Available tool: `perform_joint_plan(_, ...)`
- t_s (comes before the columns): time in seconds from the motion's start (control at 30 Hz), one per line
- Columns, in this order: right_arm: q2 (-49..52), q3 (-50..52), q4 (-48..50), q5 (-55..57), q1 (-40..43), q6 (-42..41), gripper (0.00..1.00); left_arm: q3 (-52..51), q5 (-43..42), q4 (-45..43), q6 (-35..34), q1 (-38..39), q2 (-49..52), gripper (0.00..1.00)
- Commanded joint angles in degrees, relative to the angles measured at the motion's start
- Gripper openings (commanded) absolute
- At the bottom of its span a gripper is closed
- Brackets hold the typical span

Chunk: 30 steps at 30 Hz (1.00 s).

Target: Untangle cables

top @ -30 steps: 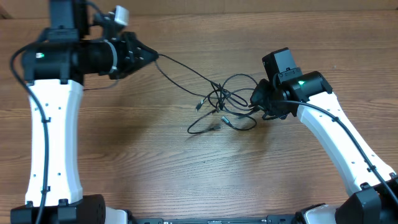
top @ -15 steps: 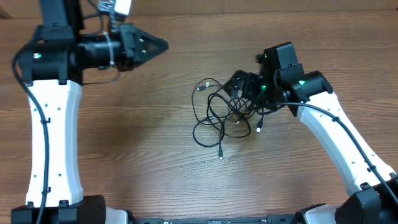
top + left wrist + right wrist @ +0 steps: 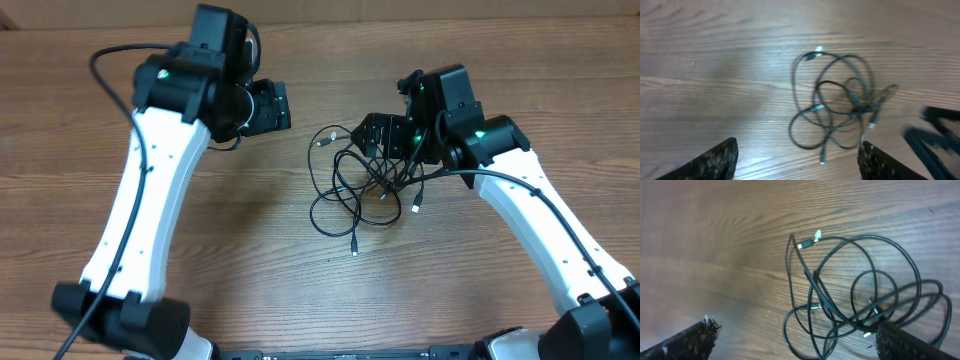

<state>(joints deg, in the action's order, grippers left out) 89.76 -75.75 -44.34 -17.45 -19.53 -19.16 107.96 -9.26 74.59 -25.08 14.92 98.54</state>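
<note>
The cables (image 3: 358,185) lie as one loose heap of thin black loops with small silver-tipped plugs, right of the table's middle. My right gripper (image 3: 380,138) hovers over the heap's upper right part. In its wrist view the fingers stand wide apart, open, and the cables (image 3: 815,275) spread on the wood below, with some loops passing under the right finger (image 3: 910,340). My left gripper (image 3: 270,107) sits to the upper left of the heap, apart from it. It is open too, and the cables (image 3: 850,100) lie ahead of its spread fingers (image 3: 715,160), untouched.
The wooden table (image 3: 200,230) carries only the heap. A blurred dark part of the right arm (image 3: 935,137) shows at the right of the left wrist view. Both arm bases stand along the near edge.
The cord stretched between both grippers was let go and fell back into a heap. Both grippers opened. The left arm swung right, closer to the cables.
</note>
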Motion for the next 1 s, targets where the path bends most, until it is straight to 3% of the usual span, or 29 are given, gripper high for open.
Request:
perform_joint_plan(0.0,4.1,-0.7,-0.5,-1.8,0.0,14.3,1.0,-0.6,0.1,1.3,0.2,-0.4,4.3,0.97)
perform_joint_plan(0.37,14.6,-0.7,10.1,1.3,0.0,20.1,0.96,-0.6,-6.4,5.1,0.3,-0.2,7.0,1.0)
perform_joint_plan(0.47,14.7,-0.7,11.7,1.3,0.0,20.1,0.84,-0.6,-6.1,5.7,0.3,-0.2,7.0,1.0)
perform_joint_plan(0.57,14.7,-0.7,11.4,1.3,0.0,20.1,0.6,-0.6,-5.6,5.8,0.2,-0.2,7.0,1.0)
perform_joint_plan(0.77,14.9,-0.7,8.3,0.6,0.0,20.1,0.56,-0.6,-5.6,5.8,0.3,-0.2,7.0,1.0)
perform_joint_plan(0.97,14.9,-0.7,6.3,0.7,0.0,20.1,0.33,-0.6,-5.6,5.9,0.2,-0.2,7.0,1.0)
